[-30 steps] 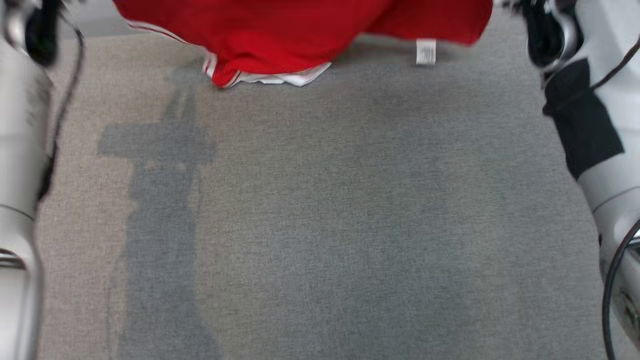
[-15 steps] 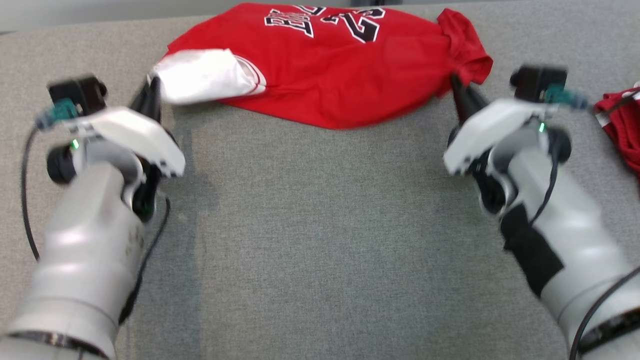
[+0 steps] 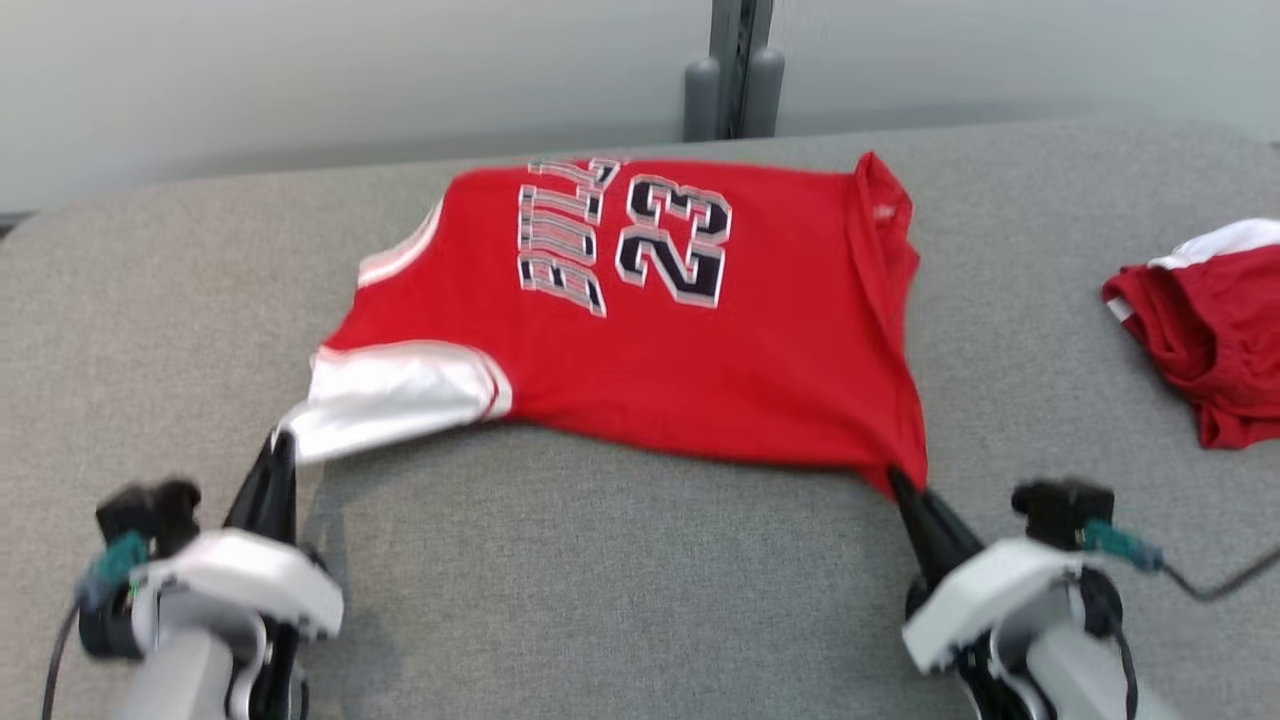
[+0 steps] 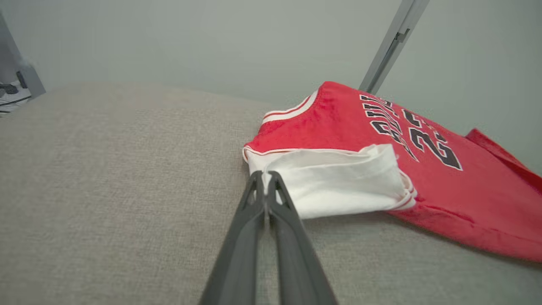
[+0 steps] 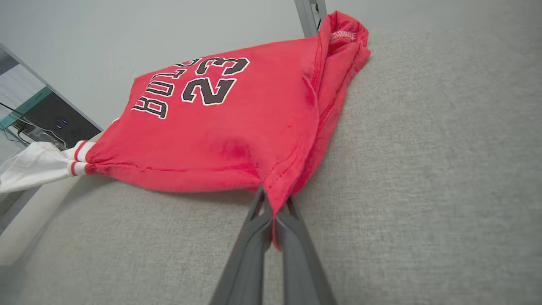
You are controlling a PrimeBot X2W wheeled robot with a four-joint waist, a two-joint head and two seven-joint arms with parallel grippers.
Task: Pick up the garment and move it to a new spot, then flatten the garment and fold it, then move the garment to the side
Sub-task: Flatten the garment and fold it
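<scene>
Red fabric jersey (image 3: 700, 380) spread ahead of both jaws, left gripper (image 3: 281, 443) pinching its white corner, right gripper (image 3: 895, 480) pinching its red hem

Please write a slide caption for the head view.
Left gripper and right gripper hold the red jersey by its near edge.

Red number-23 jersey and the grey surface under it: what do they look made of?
Red number-23 jersey: soft matte knit, likely cotton or polyester; it drapes and creases, with stitched seams in the right wrist view. Its white section looks like the same cloth. Grey surface: matte heathered woven fabric, upholstery-like; fine weave grain shows up close.
</scene>
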